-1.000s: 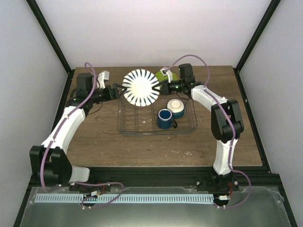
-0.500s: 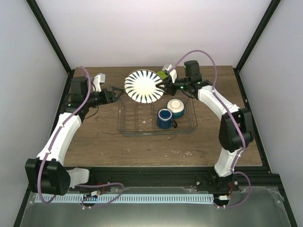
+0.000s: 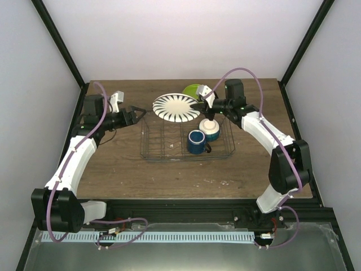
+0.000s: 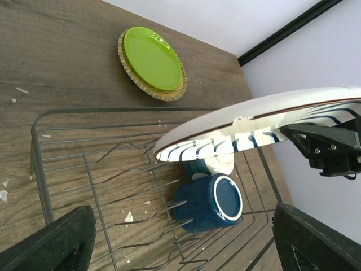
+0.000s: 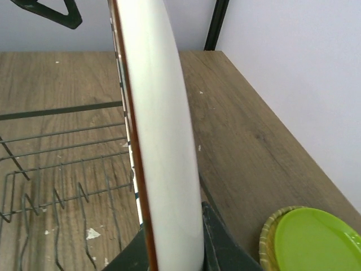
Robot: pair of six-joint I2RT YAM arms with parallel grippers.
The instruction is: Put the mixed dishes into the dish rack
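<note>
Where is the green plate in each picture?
Top external: the green plate sits at the far side of the table, just behind the striped plate.
Left wrist: near the top, left of middle, beyond the dish rack.
Right wrist: bottom right corner.
Shared landmark: the striped plate, seen in all three.

Your left gripper [image 3: 137, 115] has let go, backing toward the left edge; striped plate [image 3: 175, 107] tips more upright (right gripper [image 3: 198, 105] holds alone).

No words, labels, brand marks or numbers can be read in any of the three views. Nothing legible shows.
</note>
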